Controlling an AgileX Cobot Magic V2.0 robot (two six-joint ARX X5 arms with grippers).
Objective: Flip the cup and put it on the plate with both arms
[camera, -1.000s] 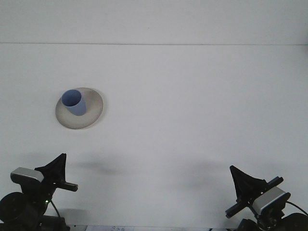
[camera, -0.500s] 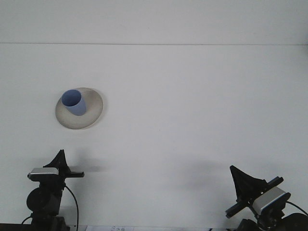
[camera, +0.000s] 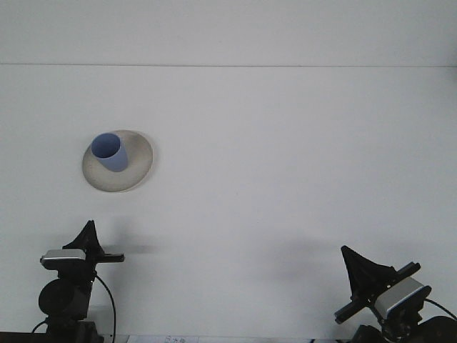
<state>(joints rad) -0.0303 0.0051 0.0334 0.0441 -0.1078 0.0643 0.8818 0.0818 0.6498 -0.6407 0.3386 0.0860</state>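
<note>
With cup upright on plate, well ahead of both jaws (spread not discernible), hold left gripper parked low and right gripper parked high, clear of desk.

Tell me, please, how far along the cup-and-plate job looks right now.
It looks finished: the blue cup stands upright, mouth up, on the plate. Nothing is in hand; the left gripper sits low and the right gripper high near the table's front edge, well clear of the plate. Nothing visible is left to do.
</note>
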